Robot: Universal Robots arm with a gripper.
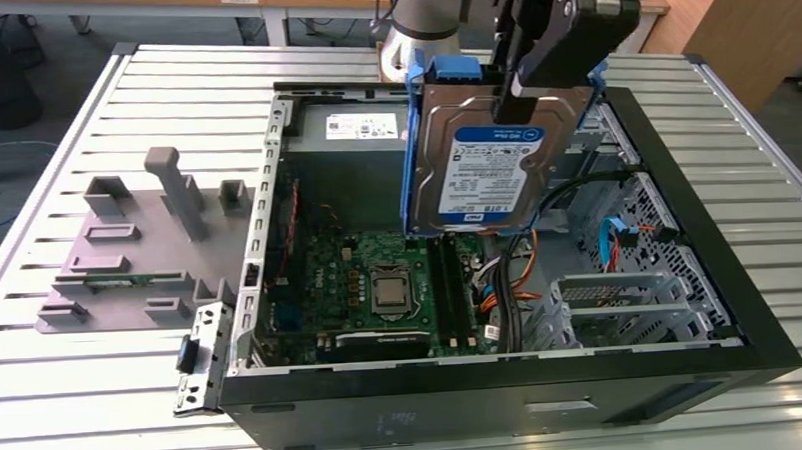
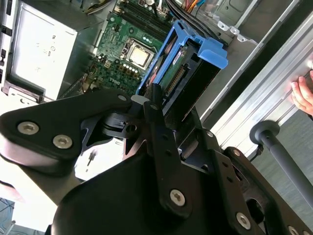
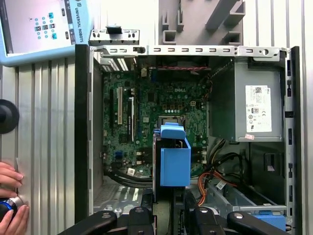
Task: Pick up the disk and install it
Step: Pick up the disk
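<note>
Above one case (image 1: 515,413), one disk (image 1: 486,177) in one pincer (image 1: 517,103)

The exterior view is bright and even: the slatted counter (image 1: 74,397) shines pale, the disk (image 1: 490,172) carries a soft sheen on its metal, and the inside of the computer case (image 1: 758,303) lies in mild shadow. In the second wrist view the power-supply box (image 2: 39,49) is washed almost to white, and the arm (image 2: 122,205) near the lens is dark.

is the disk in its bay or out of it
Out. The disk hangs on edge in the gripper, held above the motherboard of the open computer case, seated in no bay.
</note>
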